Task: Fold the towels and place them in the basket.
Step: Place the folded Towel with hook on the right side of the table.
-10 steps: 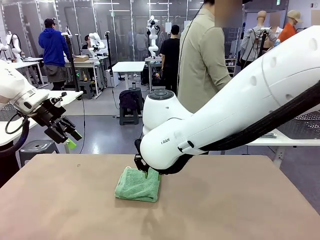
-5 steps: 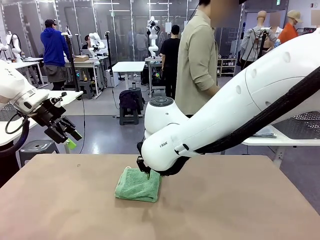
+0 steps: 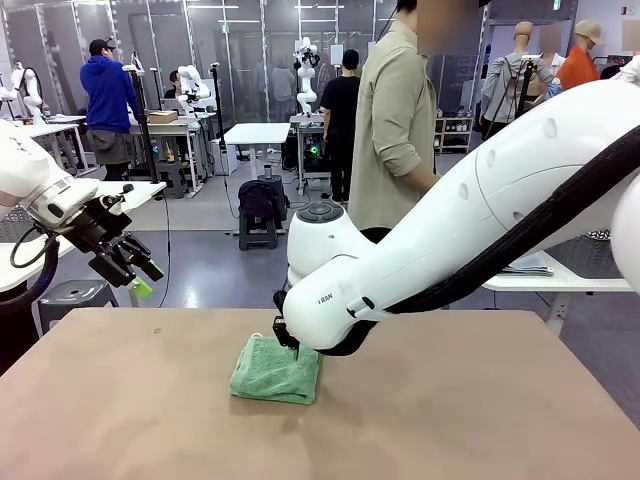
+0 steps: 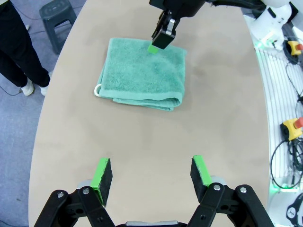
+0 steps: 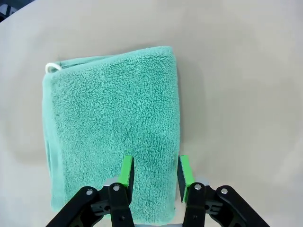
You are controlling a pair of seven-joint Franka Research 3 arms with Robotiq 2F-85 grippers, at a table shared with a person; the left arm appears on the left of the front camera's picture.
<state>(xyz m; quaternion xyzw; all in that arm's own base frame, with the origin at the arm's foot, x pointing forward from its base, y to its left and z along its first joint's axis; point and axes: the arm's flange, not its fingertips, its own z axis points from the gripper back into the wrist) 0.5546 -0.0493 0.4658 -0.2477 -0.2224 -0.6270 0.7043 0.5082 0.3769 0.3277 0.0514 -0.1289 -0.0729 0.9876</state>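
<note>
Mint green folded terry towel [image 5: 109,118] lying flat on the tan table [image 5: 246,94]. Right gripper [image 5: 154,172] half-open over its edge, left gripper [image 4: 152,175] wide open, empty, well apart.

towel [image 3: 276,370] lies on the table [image 3: 450,420], left of centre, toward the far side | right gripper [image 5: 155,166] sits right over the towel's far right part, arm reaching in from the right | left gripper [image 3: 140,275] hangs high at the left, well apart from the towel | person [image 3: 395,130] stands behind the table's far edge
</note>
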